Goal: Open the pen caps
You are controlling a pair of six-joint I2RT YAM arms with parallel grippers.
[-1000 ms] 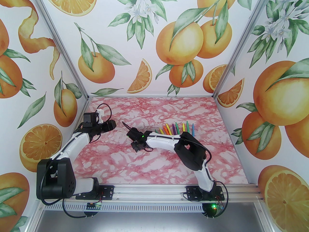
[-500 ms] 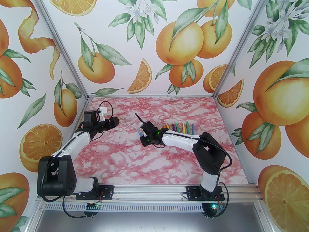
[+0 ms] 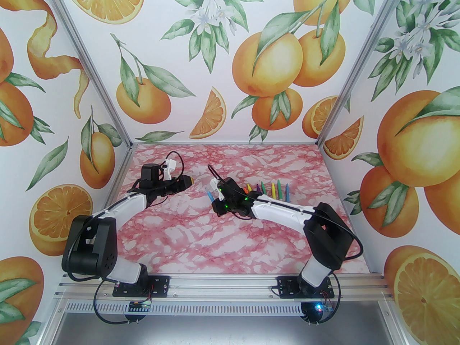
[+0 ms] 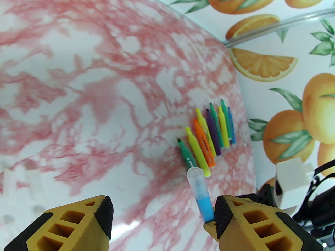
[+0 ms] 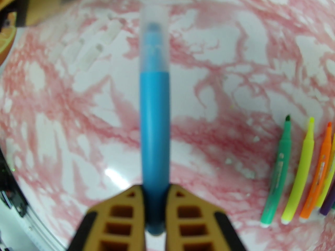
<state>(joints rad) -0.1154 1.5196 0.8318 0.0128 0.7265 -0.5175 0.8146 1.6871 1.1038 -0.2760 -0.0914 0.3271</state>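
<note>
The right fingers (image 5: pixel 125 210) clamp the blue pen (image 5: pixel 154 129) by its likely stiff, slick barrel above the desk (image 3: pixel 201 243), just left of the row of uncapped pens (image 4: pixel 209 135). The left fingers (image 4: pixel 78 218) stand apart beside it; the light clear cap (image 5: pixel 154 35) probably wants a firm pinch mid-length.

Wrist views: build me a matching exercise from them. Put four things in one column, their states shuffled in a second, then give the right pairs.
Things
1. left gripper
2. right gripper
3. clear cap
4. row of pens

States
A. lying on the table, tips bare
B. shut on the blue pen
C. open, gripping nothing
D. still on the blue pen's tip

Pairs: 1-C, 2-B, 3-D, 4-A
</note>
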